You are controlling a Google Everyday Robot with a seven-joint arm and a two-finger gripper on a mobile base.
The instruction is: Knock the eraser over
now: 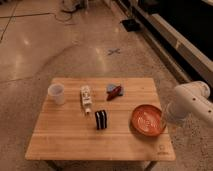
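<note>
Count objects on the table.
5. Cup back left; tube centre; red-blue object back right of it; eraser, upright, in front of the tube; bowl front right. None seem hidden. Pincer faintly in view; arm beside the bowl.

The eraser (101,119) stood upright near the middle of the wooden desk (65,140). Just behind it and slightly left lay a white tube (86,98). Well to the eraser's left and farther back stood a white cup (57,93). Behind the eraser to the right lay a red-and-blue object (114,91). An orange bowl (148,119) sat to the eraser's right. Beyond the bowl, well apart from the eraser, a white arm (192,102) reached past the desk's edge; the gripper was faintly in sight.
</note>
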